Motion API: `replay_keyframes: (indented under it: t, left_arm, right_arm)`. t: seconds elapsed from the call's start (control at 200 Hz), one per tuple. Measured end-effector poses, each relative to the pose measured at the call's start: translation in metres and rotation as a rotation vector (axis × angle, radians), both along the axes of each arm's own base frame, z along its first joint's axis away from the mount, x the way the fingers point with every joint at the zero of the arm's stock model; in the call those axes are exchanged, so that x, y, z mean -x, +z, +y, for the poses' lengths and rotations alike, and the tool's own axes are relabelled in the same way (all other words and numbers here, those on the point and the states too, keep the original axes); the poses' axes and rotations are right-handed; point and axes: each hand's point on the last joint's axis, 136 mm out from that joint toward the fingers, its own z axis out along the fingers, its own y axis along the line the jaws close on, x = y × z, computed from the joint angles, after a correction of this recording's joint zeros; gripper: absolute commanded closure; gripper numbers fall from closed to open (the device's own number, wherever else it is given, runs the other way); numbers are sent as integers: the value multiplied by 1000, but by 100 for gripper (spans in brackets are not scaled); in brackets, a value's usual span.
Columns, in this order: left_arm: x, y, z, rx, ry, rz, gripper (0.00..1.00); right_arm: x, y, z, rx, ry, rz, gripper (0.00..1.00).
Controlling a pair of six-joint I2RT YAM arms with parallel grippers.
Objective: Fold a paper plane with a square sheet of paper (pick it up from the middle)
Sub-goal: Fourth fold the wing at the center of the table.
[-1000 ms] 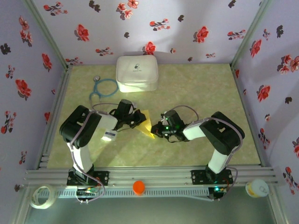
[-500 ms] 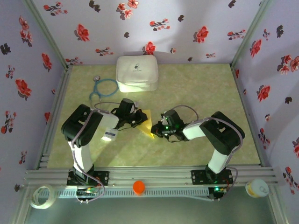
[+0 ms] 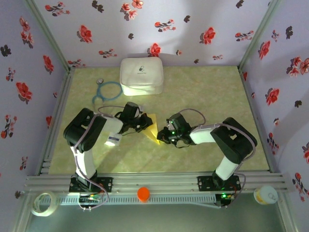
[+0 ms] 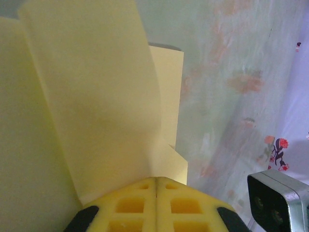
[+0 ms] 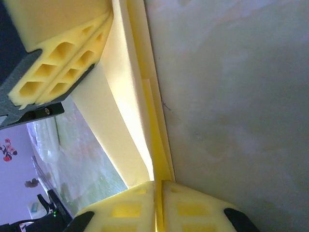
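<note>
Jaws of left gripper and right gripper pinch yellow paper above green table between floral walls.

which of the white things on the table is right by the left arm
The small white printed packet, beside the left arm; the big white rounded case sits far back.

The sheet of paper is plain yellow, the counter mottled pale green. The walls are lilac with red and dark flowers. The rounded case is white, the looped tube teal, the small packet white with print.
</note>
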Motion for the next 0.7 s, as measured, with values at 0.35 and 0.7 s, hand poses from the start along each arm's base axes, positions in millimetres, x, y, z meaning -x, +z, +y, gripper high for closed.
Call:
replay_keyframes:
  t: [0.35,0.7]
  left_arm:
    - [1,0,-1,3,-6,2,100]
    - [4,0,-3,14,-21,11,100]
  right_arm:
    - [6,1,-2,10,28,1,85]
    - [15,2,-7,22,56,18,90]
